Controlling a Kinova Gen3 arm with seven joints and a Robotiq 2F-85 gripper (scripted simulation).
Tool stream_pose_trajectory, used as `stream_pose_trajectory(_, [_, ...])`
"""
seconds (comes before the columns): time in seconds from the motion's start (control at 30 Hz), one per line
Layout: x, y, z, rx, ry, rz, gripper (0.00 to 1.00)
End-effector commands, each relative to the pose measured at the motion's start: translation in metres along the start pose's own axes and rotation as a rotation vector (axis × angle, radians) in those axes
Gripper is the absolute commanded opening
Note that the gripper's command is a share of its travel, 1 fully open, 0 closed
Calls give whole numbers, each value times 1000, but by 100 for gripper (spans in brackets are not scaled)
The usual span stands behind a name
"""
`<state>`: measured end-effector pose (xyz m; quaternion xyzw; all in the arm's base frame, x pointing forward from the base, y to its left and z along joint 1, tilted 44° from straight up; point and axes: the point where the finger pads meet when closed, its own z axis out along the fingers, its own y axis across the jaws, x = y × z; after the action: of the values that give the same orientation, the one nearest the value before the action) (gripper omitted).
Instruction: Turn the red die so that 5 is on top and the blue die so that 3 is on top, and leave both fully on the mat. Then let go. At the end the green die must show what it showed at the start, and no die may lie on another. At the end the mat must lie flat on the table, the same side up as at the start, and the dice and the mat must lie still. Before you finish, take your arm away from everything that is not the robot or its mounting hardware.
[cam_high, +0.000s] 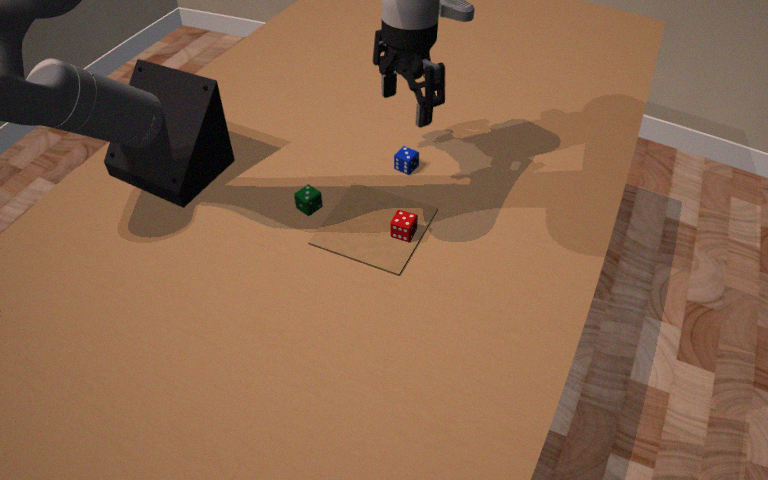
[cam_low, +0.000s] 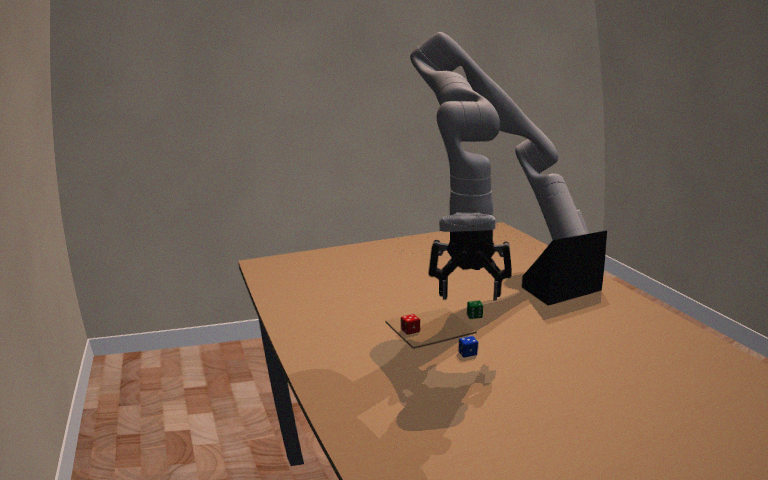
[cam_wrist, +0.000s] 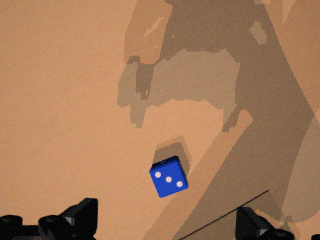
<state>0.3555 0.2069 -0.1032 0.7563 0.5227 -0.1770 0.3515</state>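
Observation:
The red die (cam_high: 403, 225) sits on the thin brown mat (cam_high: 373, 229) near its right edge, with 5 on top. The blue die (cam_high: 406, 159) lies on the bare table just beyond the mat; in the wrist view (cam_wrist: 168, 176) it shows 3 on top. The green die (cam_high: 308, 199) lies on the table left of the mat, showing 3 on top. My gripper (cam_high: 410, 96) hangs open and empty well above the blue die.
The arm's black wedge-shaped base (cam_high: 169, 133) stands at the back left of the table. The table's right edge drops to a wooden floor (cam_high: 679, 316).

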Motion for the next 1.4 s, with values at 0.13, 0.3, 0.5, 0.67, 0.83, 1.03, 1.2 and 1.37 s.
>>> stream_pose_trajectory(0.13, [-2, -1, 4, 7, -4, -239, 100])
stream_pose_trajectory(0.3, [-2, -2, 6, 7, -4, -402, 100])
stream_pose_trajectory(0.5, [-3, -3, 8, 7, -3, -606, 100])
stream_pose_trajectory(0.67, [-3, -4, 9, 6, 0, -805, 100])
stream_pose_trajectory(0.83, [-3, -4, 10, 4, 3, -996, 100])
stream_pose_trajectory(1.03, [-2, -4, 10, 1, 7, -1141, 100])
stream_pose_trajectory(1.2, [-2, -4, 10, -3, 11, -1310, 100])
stream_pose_trajectory(1.37, [-1, -4, 11, -8, 15, -1462, 100])
